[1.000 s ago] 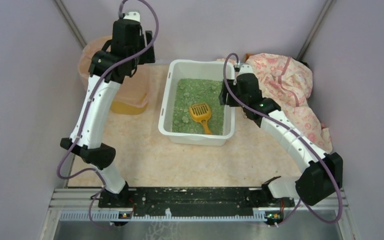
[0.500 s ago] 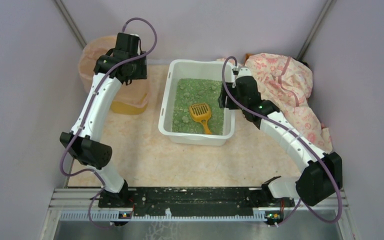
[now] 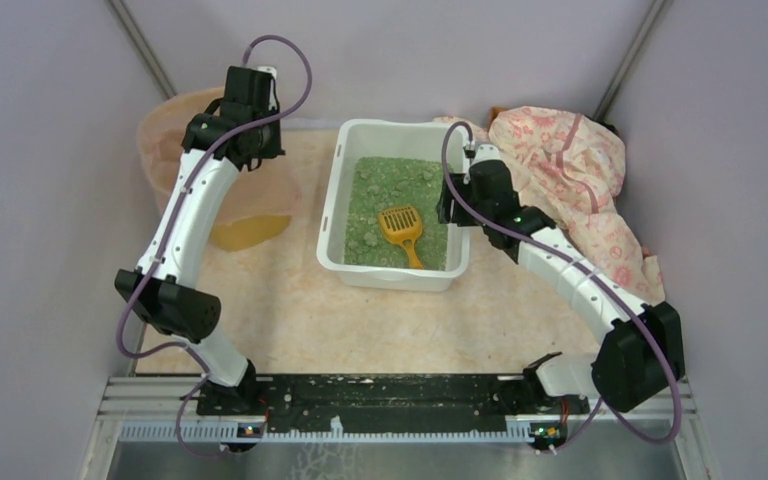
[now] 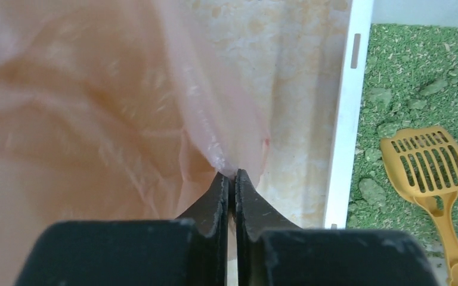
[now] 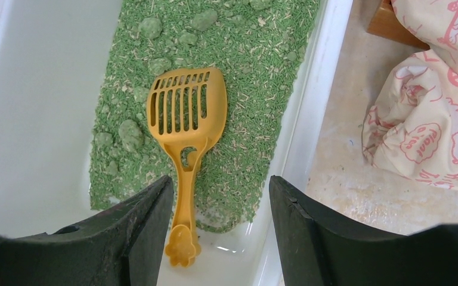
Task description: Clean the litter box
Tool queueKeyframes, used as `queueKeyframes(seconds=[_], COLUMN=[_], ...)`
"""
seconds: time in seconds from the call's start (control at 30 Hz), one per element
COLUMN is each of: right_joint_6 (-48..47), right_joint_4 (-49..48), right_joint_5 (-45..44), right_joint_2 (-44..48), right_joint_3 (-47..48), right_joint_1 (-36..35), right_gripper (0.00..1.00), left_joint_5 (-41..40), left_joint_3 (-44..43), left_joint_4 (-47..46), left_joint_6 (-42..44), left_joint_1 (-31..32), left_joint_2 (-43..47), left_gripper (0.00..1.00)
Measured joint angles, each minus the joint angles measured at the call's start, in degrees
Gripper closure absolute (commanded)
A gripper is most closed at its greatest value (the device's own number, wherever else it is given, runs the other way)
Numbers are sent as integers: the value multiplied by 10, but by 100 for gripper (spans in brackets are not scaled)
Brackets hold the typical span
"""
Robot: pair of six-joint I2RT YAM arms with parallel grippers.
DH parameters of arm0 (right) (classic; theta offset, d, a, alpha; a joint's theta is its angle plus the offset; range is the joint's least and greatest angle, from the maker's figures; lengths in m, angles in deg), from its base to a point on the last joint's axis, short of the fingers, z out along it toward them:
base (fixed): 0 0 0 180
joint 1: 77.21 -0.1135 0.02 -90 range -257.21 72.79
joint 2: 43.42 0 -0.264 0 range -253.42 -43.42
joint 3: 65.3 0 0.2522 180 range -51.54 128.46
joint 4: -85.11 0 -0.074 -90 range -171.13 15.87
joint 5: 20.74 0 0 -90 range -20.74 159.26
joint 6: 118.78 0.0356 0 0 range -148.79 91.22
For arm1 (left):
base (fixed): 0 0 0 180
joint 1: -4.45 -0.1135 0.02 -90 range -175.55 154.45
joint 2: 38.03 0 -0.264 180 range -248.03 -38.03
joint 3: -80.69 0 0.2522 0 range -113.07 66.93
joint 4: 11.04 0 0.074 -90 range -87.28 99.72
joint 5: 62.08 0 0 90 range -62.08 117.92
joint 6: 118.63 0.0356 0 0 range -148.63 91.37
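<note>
On the worktop (image 3: 360, 320), top view: litter box (image 3: 331, 205) sat at the middle, toward the back, with green litter (image 3: 390, 185) inside and a yellow scoop (image 3: 401, 225) lying on it. A bin (image 3: 250, 228) stood to its left, a printed cloth (image 3: 570, 160) to its right.

Left wrist view: left hand (image 4: 231, 174) was pressed together, pinching a fold of the peach bag (image 4: 95, 107) beside the box's rim.

Right wrist view: right hand (image 5: 219, 182) was spread above the box, the scoop handle seen between its fingers (image 5: 143, 226).
</note>
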Motion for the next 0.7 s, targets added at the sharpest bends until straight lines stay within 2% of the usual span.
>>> queueKeyframes(seconds=[0.23, 0.7], right_joint_6=[2, 11], right_joint_4=[-4, -19], right_joint_5=[0, 0], right_joint_2=[0, 0], right_joint_3=[-7, -30], right_joint_1=[0, -2], right_gripper=[39, 39], left_joint_5=[14, 133], left_joint_3=[-7, -36], left_joint_4=[9, 30], left_joint_6=[-5, -23], left_joint_1=[-3, 31], left_joint_2=[-4, -2], left_gripper=[100, 100])
